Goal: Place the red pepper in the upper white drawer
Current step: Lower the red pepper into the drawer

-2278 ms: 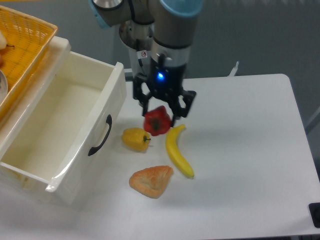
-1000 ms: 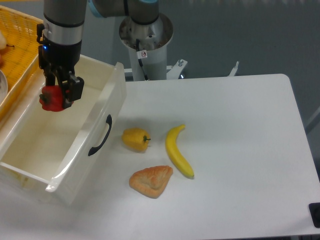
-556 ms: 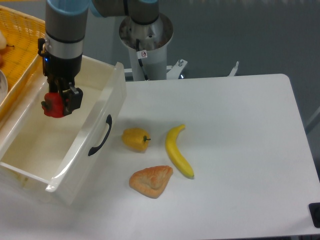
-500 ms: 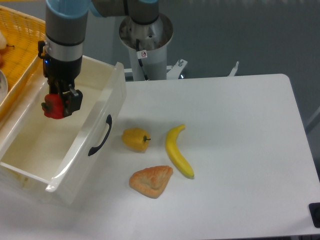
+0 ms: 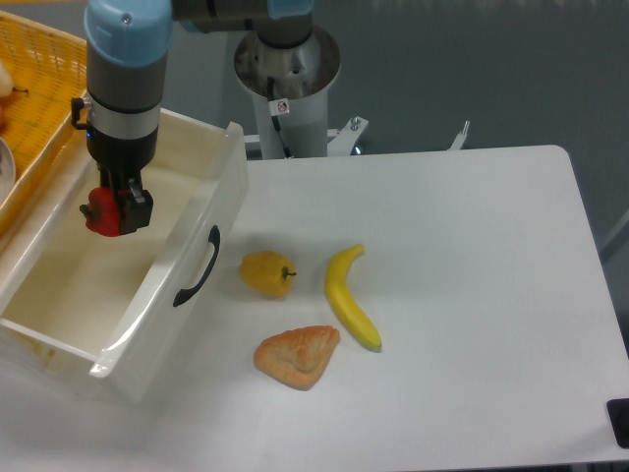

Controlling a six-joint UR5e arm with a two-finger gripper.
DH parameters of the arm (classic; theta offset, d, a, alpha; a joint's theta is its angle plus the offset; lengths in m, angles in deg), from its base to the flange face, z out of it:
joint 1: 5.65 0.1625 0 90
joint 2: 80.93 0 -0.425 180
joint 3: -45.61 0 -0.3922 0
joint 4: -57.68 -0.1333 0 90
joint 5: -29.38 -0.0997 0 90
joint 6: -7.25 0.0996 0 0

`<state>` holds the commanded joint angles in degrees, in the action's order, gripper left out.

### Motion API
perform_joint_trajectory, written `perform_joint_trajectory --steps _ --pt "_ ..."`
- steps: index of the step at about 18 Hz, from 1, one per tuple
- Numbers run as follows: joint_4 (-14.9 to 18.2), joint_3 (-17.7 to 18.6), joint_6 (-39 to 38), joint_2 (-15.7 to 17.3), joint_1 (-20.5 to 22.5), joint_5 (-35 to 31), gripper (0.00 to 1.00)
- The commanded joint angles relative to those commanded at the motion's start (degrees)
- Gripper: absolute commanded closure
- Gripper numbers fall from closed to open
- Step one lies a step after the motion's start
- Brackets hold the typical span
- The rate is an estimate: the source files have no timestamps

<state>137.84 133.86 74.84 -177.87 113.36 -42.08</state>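
At the left of the frame the gripper (image 5: 110, 213) hangs inside the open upper white drawer (image 5: 147, 295), its fingers pinching the red pepper (image 5: 99, 212). The pepper sits between the dark finger pads, above the drawer's pale floor and clear of the walls; whether it touches the floor cannot be told from this angle. The arm comes straight down from the top of the frame, which suits a vertical drop: the pepper is held over the middle of the cavity, so that on release it should land inside rather than strike the rim. By that reading the carry is done and the release is the step in hand.

The drawer is pulled out toward the right, its curved black handle (image 5: 198, 265) facing the centre of the table. A yellow woven basket (image 5: 44, 69) fills the upper left corner, just behind the drawer.

The white table (image 5: 472, 295) carries three other items near its centre, all well apart from the drawer's inside: a yellow pepper (image 5: 266, 273) just beside the handle, a banana (image 5: 351, 298) to its right, and a piece of bread (image 5: 298, 356) below them. The robot's base column (image 5: 288, 79) stands at the table's far edge, before a plain grey-blue wall (image 5: 491, 69).
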Motion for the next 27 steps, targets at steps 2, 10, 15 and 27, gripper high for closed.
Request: perform_joint_trajectory --steps 2,10,15,27 --pt "0.0 0.0 0.8 -0.5 0.0 -0.1 0.86" --pt "0.2 0.8 3.4 -1.9 -0.6 -1.1 0.86" --pt "0.1 2.0 5.5 -2.4 -0.9 -2.3 0.86" --pt "-0.3 1.9 5.5 -3.7 -2.1 -3.9 0.76"
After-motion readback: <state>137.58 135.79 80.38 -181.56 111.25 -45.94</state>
